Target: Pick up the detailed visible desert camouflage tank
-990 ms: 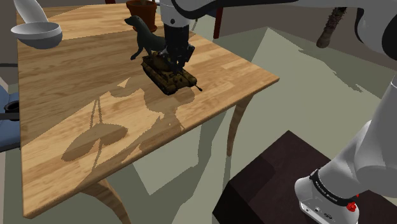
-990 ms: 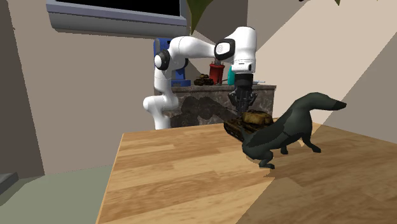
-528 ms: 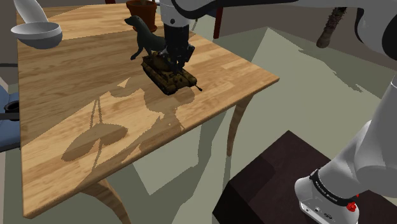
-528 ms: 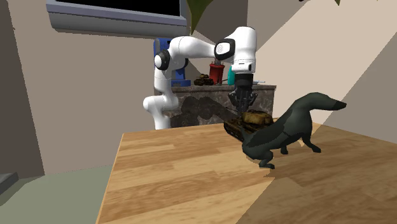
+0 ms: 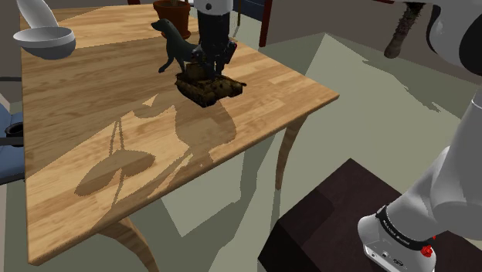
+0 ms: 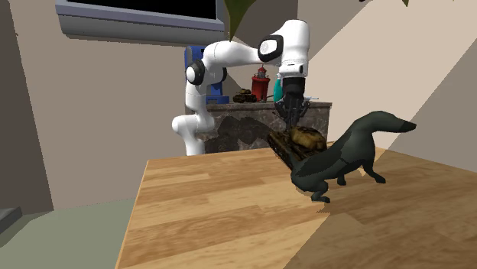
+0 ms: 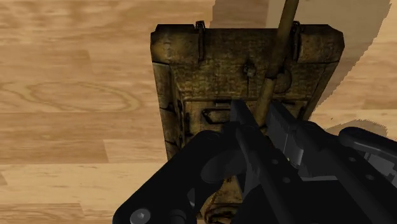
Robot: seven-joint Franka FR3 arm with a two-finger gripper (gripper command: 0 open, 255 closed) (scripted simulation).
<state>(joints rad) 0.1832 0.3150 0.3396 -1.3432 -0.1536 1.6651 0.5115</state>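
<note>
The robot's black end effector [image 5: 210, 63] points straight down over a light brown wooden table [image 5: 93, 162]. Its two black fingers [image 7: 249, 146] are squeezed onto the top of a little sandy brown and dark spotted toy tank [image 5: 207, 85]. So the end effector is closed and gripping the tank.

In the wrist view the tank [image 7: 242, 63] sits right under the end effector [image 7: 257, 118]. Its long thin gun sticks out from between the fingers and reaches past the end of the tank. The wood of the table [image 7: 63, 95] shows beside it.

In the shoulder view the tank is near the middle of the table, somewhat toward the edge on that view's right. A dark shadow lies on the wood in front of it. In the second exterior view the tank [image 6: 300, 144] hangs from the end effector [image 6: 293, 122] and is tipped, with the end on that view's left higher. I cannot tell if it touches the table [image 6: 214, 214].

A dark grey toy animal with four legs and a long tail [image 5: 171, 46] stands just beside the tank. In the second exterior view this animal [image 6: 344, 153] is in front of the tank and hides part of it.

A round grey bowl [image 5: 42, 40] sits at the far corner of the table on the shoulder view's left. A brown pot [image 5: 171, 11] stands at the far edge behind the animal. The white arm [image 6: 222, 57] bends up and over from its dark box stand [image 5: 324, 224].
</note>
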